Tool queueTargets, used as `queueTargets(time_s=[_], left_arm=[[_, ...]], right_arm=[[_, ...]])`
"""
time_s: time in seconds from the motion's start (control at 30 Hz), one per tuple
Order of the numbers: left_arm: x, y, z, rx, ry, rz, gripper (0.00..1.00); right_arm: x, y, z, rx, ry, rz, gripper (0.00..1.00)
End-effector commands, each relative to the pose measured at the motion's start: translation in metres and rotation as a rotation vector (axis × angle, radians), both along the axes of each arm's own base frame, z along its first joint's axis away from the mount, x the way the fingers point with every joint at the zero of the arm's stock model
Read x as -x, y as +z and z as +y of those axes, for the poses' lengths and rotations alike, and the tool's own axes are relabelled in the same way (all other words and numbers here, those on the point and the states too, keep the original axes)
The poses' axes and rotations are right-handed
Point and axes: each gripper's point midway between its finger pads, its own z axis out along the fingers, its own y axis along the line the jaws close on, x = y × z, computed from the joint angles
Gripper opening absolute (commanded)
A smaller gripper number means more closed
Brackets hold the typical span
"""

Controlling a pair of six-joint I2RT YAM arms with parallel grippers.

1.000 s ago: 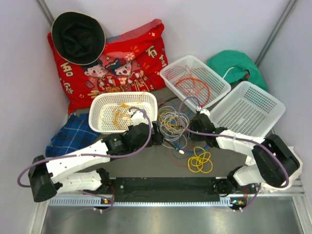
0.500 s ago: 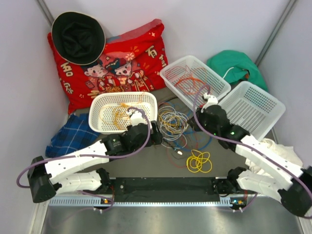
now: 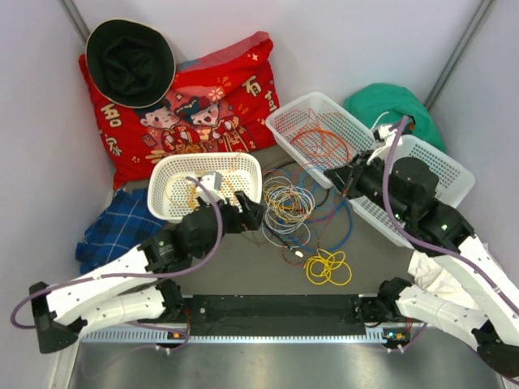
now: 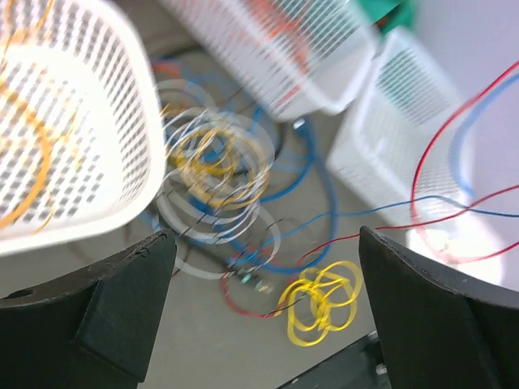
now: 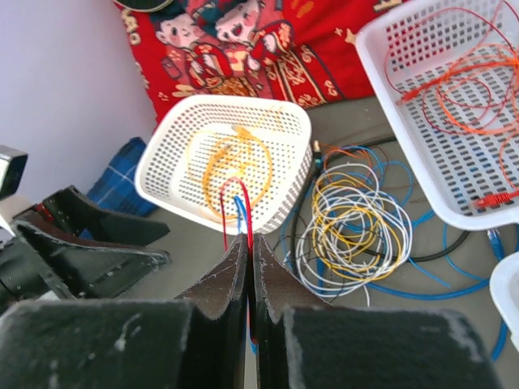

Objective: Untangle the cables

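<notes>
— Where's the tangle?

— I see most of the cables (image 3: 288, 207) in a heap just right of the oval basket (image 3: 204, 157). Grey-white and yellow loops lie on top, and blue ones spread out farther right. A yellow coil (image 3: 328, 267) lies apart, right of the basket and nearer my side.

— And your hands?

— My left gripper (image 4: 261, 243) hangs over the heap by the basket's right wall, jaws spread wide. My right gripper (image 5: 247, 243) is pinched tight on red and blue wires (image 5: 239, 209), well right of the basket, beyond the heap.
</notes>
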Motion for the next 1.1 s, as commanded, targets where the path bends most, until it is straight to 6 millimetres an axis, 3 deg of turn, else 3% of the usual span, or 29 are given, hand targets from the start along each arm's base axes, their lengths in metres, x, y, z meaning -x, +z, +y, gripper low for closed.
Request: queueTargets(time_s=[0.0, 0.13, 0.33, 0.37, 0.43, 0.47, 0.53, 0.63, 0.9, 1.03, 1.07], left_arm=[[-0.002, 0.091, -0.006, 0.246, -0.064, -0.32, 0.98], [0.009, 0.123, -0.022, 0.339, -0.164, -0.398, 0.99], [0.036, 0.143, -0.087, 0.435, -0.465, -0.367, 0.98], [0.044, 0.134, -0.104, 0.432, -0.554, -0.341, 0.98], [0.049, 0.133, -0.118, 0.446, -0.617, -0.329, 0.98], [0.053, 0.12, -0.131, 0.431, -0.67, -0.293, 0.98], [0.054, 0.113, -0.143, 0.441, -0.71, -0.283, 0.98], [0.059, 0.108, -0.152, 0.481, -0.748, -0.279, 0.98], [0.062, 0.13, -0.168, 0.518, -0.791, -0.352, 0.97], [0.059, 0.125, -0.178, 0.514, -0.804, -0.345, 0.92], [0.058, 0.124, -0.18, 0.515, -0.805, -0.344, 0.86]], right_arm=[[0.017, 0.038, 0.002, -0.041, 0.067, -0.052, 0.0], [0.022, 0.045, 0.003, -0.065, 0.08, -0.055, 0.0], [0.021, 0.023, 0.006, -0.062, 0.075, 0.008, 0.0], [0.024, 0.021, 0.01, -0.073, 0.099, 0.023, 0.0], [0.024, 0.016, 0.014, -0.084, 0.105, 0.042, 0.0], [0.025, 0.015, 0.017, -0.097, 0.116, 0.053, 0.0], [0.026, 0.016, 0.019, -0.11, 0.123, 0.057, 0.0], [0.028, 0.018, 0.022, -0.123, 0.137, 0.061, 0.0], [0.029, 0.017, 0.022, -0.119, 0.142, 0.062, 0.0], [0.03, 0.015, 0.023, -0.12, 0.146, 0.067, 0.0], [0.029, 0.015, 0.024, -0.123, 0.147, 0.067, 0.0]])
